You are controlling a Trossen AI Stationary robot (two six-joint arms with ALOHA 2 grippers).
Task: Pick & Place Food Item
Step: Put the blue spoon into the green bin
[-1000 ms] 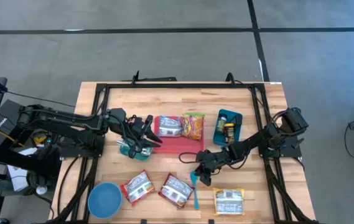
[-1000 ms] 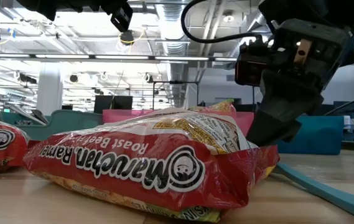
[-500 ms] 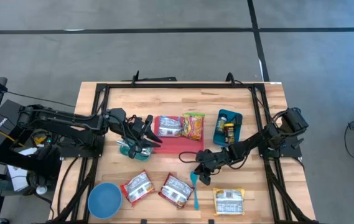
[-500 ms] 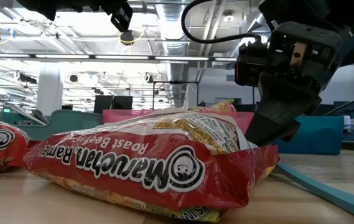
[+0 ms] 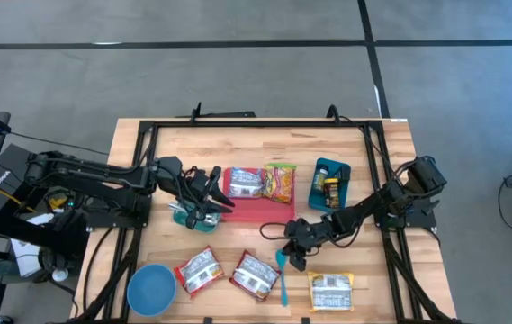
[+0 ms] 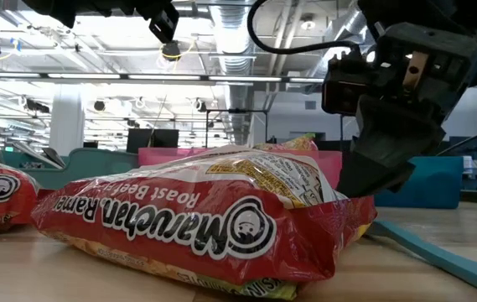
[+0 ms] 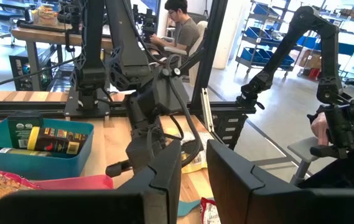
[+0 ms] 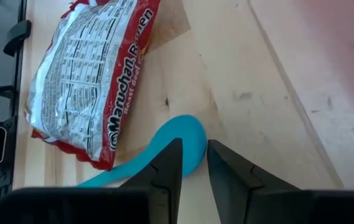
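Observation:
Two ramen packs [image 5: 245, 183] [image 5: 280, 182] lie on a red tray [image 5: 260, 211]. More red packs [image 5: 199, 270] [image 5: 254, 274] and a yellow one [image 5: 330, 291] lie flat on the table near its front edge. My right gripper [image 5: 291, 252] slants down just over the bowl end of a blue spoon [image 8: 177, 140], beside one red pack [image 8: 89, 81]. Its fingers [image 8: 167, 168] are shut to a narrow slit, with nothing between them. My left gripper [image 5: 215, 196] waits level above the tray's left end, also shut to a slit and holding nothing [image 7: 193, 149]. My right gripper comes slanting down from the table's right side at the spoon's bowl end [image 8: 192, 163]. Its own fingertips cover the spot, so I cannot tell whether it touches the spoon. The spoon lies flat on the table.
A teal bin [image 5: 330, 183] with small bottles and a dark box stands right of the tray. A blue bowl [image 5: 150, 290] sits at the near left corner, and a teal object [image 5: 186, 216] lies below my left gripper. Black frame rails run along the table's edges.

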